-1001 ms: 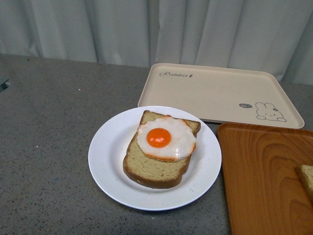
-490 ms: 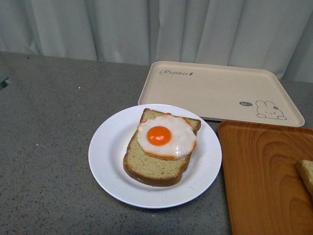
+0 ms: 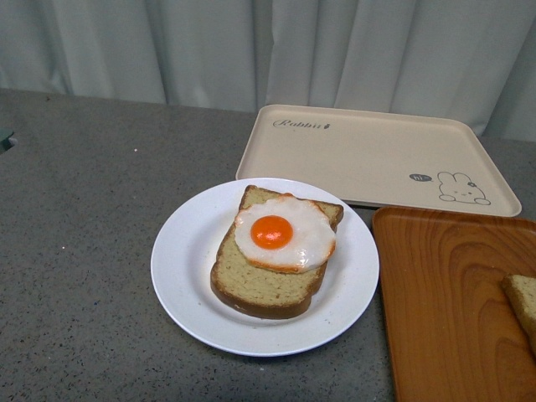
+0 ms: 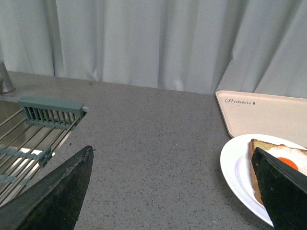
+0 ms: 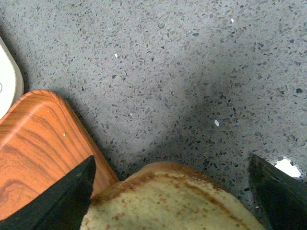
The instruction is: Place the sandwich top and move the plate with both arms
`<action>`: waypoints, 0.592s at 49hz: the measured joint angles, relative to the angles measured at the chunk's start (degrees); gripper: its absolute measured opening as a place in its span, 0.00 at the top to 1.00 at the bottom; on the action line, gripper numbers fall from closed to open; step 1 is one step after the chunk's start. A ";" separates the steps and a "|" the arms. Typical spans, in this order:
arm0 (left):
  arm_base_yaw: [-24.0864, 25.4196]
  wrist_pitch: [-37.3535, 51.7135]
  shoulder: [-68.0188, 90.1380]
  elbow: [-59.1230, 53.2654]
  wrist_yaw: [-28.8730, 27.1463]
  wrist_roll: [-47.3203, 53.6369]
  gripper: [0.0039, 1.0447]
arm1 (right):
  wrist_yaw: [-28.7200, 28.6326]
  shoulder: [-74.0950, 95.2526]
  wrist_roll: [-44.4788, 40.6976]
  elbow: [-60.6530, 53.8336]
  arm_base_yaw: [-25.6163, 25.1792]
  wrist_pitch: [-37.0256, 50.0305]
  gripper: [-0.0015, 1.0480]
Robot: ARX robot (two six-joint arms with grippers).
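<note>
The white plate [image 3: 184, 276] sits mid-table and carries a bread slice topped with a fried egg [image 3: 283, 234]. At the right edge of the front view, the sandwich top [image 3: 523, 303] shows as a tan corner over the wooden tray [image 3: 444, 310]. In the right wrist view the sandwich top [image 5: 168, 201] fills the space between the black fingers, with my right gripper [image 5: 170, 196] closing on it. My left gripper [image 4: 177, 191] is open over bare counter, beside the plate [image 4: 237, 165]. Neither arm shows in the front view.
A beige rabbit-print tray [image 3: 377, 155] lies behind the plate, against a white curtain. The wooden tray's corner [image 5: 33, 143] is beside the bread, above the speckled grey counter [image 5: 182, 72]. A sink with a grey rack [image 4: 48, 112] lies beyond the left gripper.
The sandwich top at the right edge of the front view has shifted slightly. The plate and both trays sit a few pixels higher in the picture than a second ago.
</note>
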 joint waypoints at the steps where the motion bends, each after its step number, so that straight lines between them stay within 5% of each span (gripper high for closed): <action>1: 0.00 0.00 0.00 0.00 0.00 0.00 0.06 | 0.00 0.00 -0.02 -0.04 0.00 0.00 0.16; 29: 0.00 0.00 0.00 0.00 0.00 0.00 0.06 | -2.58 -3.28 0.57 0.31 0.22 -1.90 0.94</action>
